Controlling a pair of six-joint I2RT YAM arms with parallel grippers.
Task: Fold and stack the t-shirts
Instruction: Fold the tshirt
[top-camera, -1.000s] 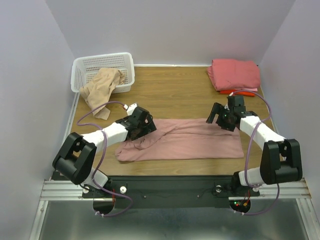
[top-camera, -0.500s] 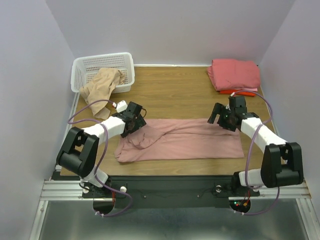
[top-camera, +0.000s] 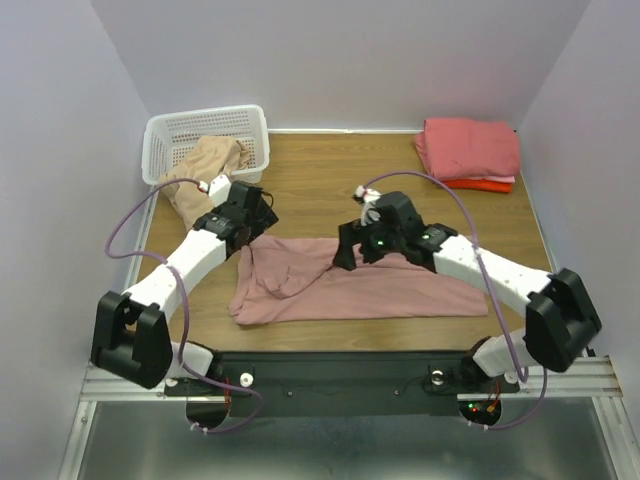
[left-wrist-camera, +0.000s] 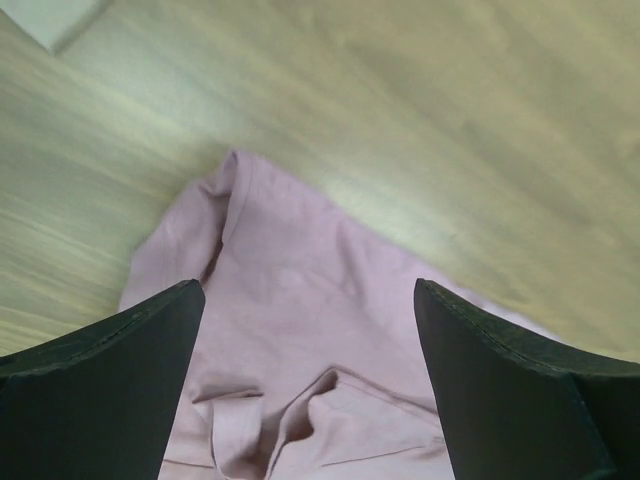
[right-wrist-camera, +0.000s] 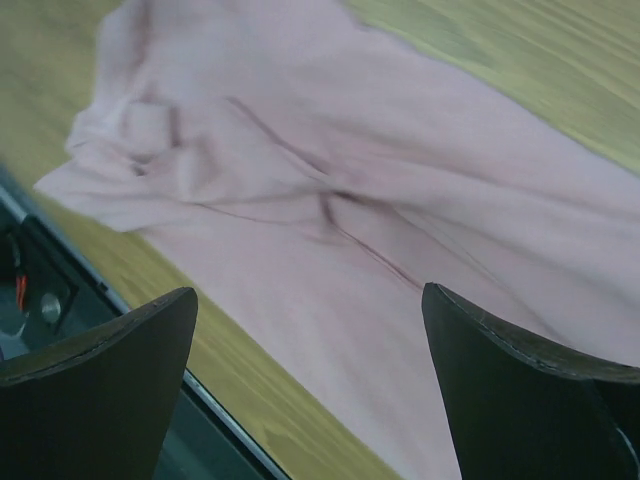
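Both wrist views: jaws spread, empty, over wrinkled pink shirt (left-wrist-camera: 290, 320). Overhead only: beige shirt (top-camera: 205, 165) draped over white basket (top-camera: 200, 118), folded stack (top-camera: 470, 148) far right.

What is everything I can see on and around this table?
dusty-pink t-shirt: one, dusty pink, spread along the table's near middle, left end rumpled.
beige t-shirt: one, beige, spilling from the basket onto the table.
salmon-pink t-shirt: folded, salmon pink, top of the far-right pile; number of shirts unclear.
orange-red t-shirt: one edge showing, orange-red, under that pile.
basket: one, white plastic lattice, far-left corner.
table: one, brown wood.
arms: two, white and black, near edge.
left gripper: one, black, open over the dusty-pink shirt's left end.
right gripper: one, black, open over its middle.
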